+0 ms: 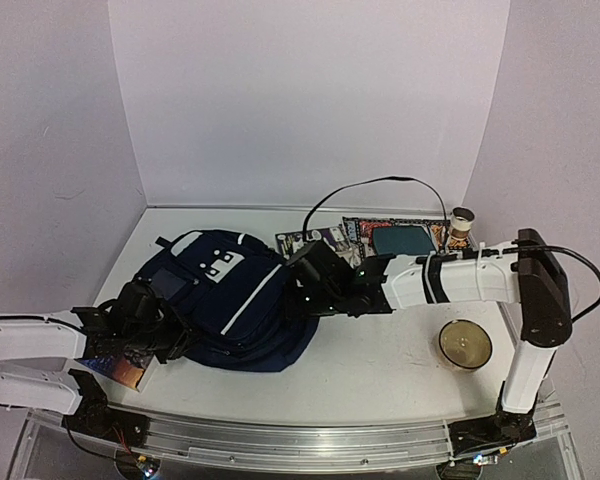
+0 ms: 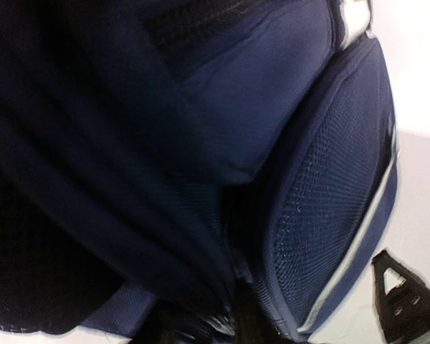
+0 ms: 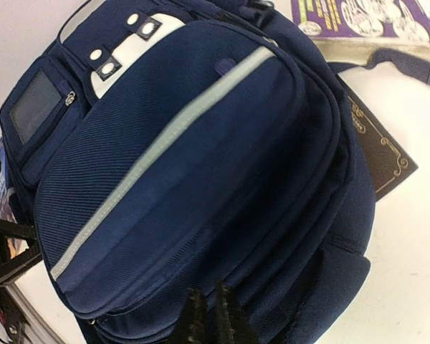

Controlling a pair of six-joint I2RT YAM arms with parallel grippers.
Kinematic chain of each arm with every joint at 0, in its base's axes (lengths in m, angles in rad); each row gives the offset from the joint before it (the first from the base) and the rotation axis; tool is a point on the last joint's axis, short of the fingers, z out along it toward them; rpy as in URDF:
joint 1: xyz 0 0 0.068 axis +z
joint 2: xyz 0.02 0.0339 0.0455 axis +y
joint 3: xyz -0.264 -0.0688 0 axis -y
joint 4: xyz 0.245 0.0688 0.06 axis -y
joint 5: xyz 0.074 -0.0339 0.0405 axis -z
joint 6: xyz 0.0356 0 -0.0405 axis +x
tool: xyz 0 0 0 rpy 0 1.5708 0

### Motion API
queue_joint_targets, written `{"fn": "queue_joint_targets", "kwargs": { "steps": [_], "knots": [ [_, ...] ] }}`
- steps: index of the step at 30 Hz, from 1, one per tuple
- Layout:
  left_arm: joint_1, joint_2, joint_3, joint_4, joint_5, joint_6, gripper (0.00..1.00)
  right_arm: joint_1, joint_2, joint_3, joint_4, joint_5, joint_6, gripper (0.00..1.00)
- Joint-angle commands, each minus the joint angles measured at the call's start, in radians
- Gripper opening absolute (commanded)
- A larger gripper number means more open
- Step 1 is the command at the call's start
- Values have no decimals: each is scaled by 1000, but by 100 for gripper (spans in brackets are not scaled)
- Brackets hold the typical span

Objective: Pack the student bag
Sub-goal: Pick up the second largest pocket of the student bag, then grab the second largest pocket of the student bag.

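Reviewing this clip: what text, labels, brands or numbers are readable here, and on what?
Nothing is legible.
On the purple booklet: white print, too blurred to read.
On the dark book poking out from under the bag: gold ornament only, no words visible.
On the white patches of the bag: no lettering.
On the colourful cover at the near left: too small to read.

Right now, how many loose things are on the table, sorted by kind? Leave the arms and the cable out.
Student bag: 1
Teal pouch: 1
Round bowl: 1
Small cup: 1
Flat printed items: 4 (patterned mat, purple printed sheet, dark book, colourful book)
Total: 8, counting only what shows.
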Motion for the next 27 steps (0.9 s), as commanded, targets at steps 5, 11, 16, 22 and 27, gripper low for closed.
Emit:
{"fn": "queue_joint_targets", "kwargs": {
  "steps": [5, 11, 16, 22, 27],
  "knots": [
    [3, -54, 36, 201, 3, -59, 0, 38, -75, 59, -112, 64, -66, 33],
    [1, -96, 53, 240, 33, -144, 0, 129, -60, 156, -218, 76, -51, 45],
    [-2, -87, 94, 248, 48, -186, 0, 200, 18, 274, -255, 62, -37, 43],
    [-12, -46, 158, 251, 58, -214, 0, 243, 124, 391, -256, -22, 0, 33],
    [-17, -42, 177, 252, 47, -234, 0, 246, 180, 414, -253, -41, 48, 32]
  ]
}}
